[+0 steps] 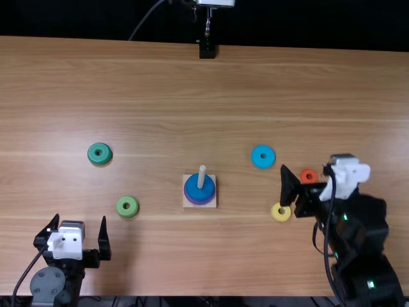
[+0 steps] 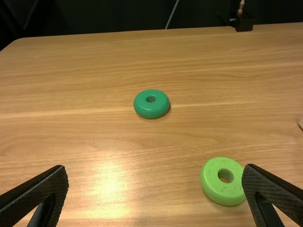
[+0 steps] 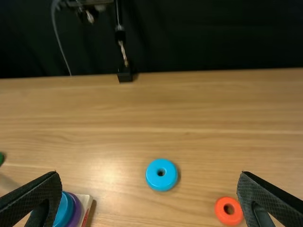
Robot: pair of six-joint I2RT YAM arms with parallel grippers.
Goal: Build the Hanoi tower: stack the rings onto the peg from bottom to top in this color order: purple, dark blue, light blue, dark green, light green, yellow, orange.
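Peg (image 1: pixel 201 174) upright on square base (image 1: pixel 213 203), center of frame, a bit low; long axis vertical, drawn in the top view with its tip toward the upper edge, leaning very slightly right. Base sides run roughly parallel to frame edges. Purple ring (image 1: pixel 199 203) at bottom of peg, dark blue ring (image 1: pixel 193 190) on top of it, both flat, holes facing up.

Loose rings, all flat on table (image 1: pixel 153 115), hole axes vertical: dark green ring (image 1: pixel 92 155) middle left; light green ring (image 1: pixel 121 207) lower left; light blue ring (image 1: pixel 256 157) right of center; orange ring (image 1: pixel 303 177) farther right; yellow ring (image 1: pixel 277 215) lower right, just beside a right gripper finger in the top view.

Left gripper (image 1: pixel 80 217), lower left: released, jaws spread wide, fingers toward upper edge. Right gripper (image 1: pixel 313 163), right side of frame: released, jaws wide apart.
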